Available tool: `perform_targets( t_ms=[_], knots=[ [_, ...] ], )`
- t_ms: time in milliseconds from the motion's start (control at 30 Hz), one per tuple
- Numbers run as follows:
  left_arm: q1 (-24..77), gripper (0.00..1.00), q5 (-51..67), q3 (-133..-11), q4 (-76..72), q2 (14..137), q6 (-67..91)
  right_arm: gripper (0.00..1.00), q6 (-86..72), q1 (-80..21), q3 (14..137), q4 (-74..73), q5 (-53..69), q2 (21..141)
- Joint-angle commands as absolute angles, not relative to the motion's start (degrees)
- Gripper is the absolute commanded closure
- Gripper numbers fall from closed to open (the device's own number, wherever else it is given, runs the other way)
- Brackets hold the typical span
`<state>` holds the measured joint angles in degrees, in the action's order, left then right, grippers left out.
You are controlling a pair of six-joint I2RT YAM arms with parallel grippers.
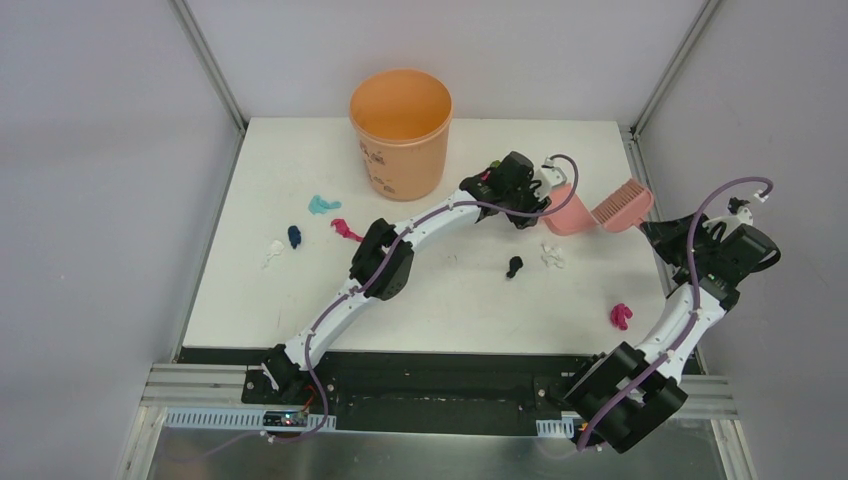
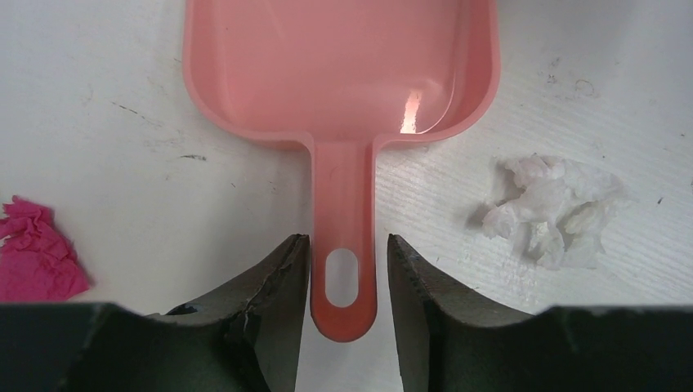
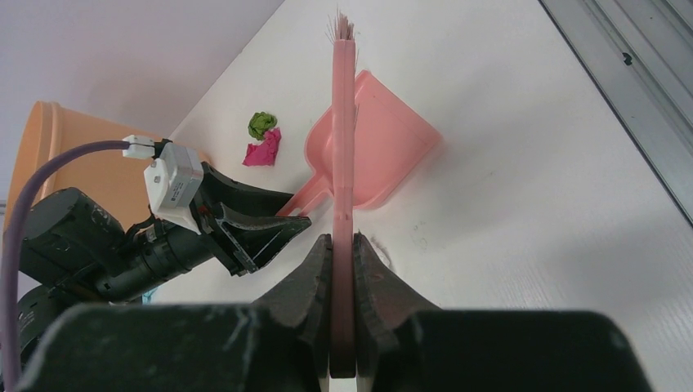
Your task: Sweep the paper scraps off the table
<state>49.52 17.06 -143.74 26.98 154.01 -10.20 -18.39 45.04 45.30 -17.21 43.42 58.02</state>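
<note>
Left arm runs from lower left diagonally up to centre-right, elbow mid-table. The left end effector point(image 1: 535, 203) points right, low over the table point(image 1: 450, 320), and straddles the dustpan point(image 1: 572, 217) handle at medium width. In the left wrist view one finger point(image 2: 278, 286) sits against the handle and a sliver of table shows beside the other, so I cannot tell if it actually grips. The dustpan lies flat on the table. Right arm climbs the right edge, elbow bent. The right end effector point(image 1: 662, 228) points left, clamped narrow on the brush point(image 1: 622, 205) handle. The brush is edge-on, its head just right of the dustpan mouth, with the bristles at the top of the right wrist view. A white scrap point(image 1: 551, 255) and a black scrap point(image 1: 514, 266) lie just below the dustpan and left end effector; the white one is right of the handle in the left wrist view. The green scrap point(image 3: 261, 124) and pink scrap point(image 3: 263, 151) touch each other, just above the left end effector, between it and the bucket point(image 1: 400, 130) at top centre. A lone magenta scrap point(image 1: 620, 316) is at lower right, near the right forearm. The teal scrap point(image 1: 322, 205), magenta wad point(image 1: 345, 230), blue scrap point(image 1: 294, 236) and small white wad point(image 1: 273, 252) cluster at left, well apart from both end effectors. The left arm's links lie between that cluster and the dustpan.
</note>
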Motion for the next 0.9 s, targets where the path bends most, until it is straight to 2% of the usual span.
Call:
perform_targets(
  t_ms=[0, 133, 300, 367, 533, 700, 867],
  knots=[
    [49.79, 0.61, 17.74, -144.4, 25.49, 154.55, -11.07, 1.0, -19.29, 45.78, 45.43, -13.54, 45.53, 58.26],
    [49.81, 0.68, 17.98, -144.41, 25.46, 154.43, -11.42, 1.0, -19.3, 45.96, 45.44, -13.45, 45.7, 58.68],
    [49.78, 0.93, 18.19, -143.5, 25.65, 153.0, -11.61, 1.0, -19.25, 46.19, 45.53, -13.37, 45.96, 59.32],
    [49.88, 0.97, 17.72, -141.63, 25.0, 150.68, -11.69, 1.0, -19.17, 46.31, 45.6, -13.36, 45.92, 59.33],
    [49.82, 1.0, 13.23, -135.34, 23.9, 142.04, -14.05, 1.0, -19.16, 46.56, 45.56, -13.11, 46.59, 59.63],
    [49.45, 1.0, 8.02, -128.37, 32.15, 131.88, -12.61, 1.0, -21.46, 46.91, 44.49, -9.71, 48.38, 57.19],
    [49.48, 1.0, 3.64, -111.71, 34.67, 116.32, -8.43, 1.0, -23.32, 46.93, 43.33, -7.32, 49.18, 52.49]
  ],
)
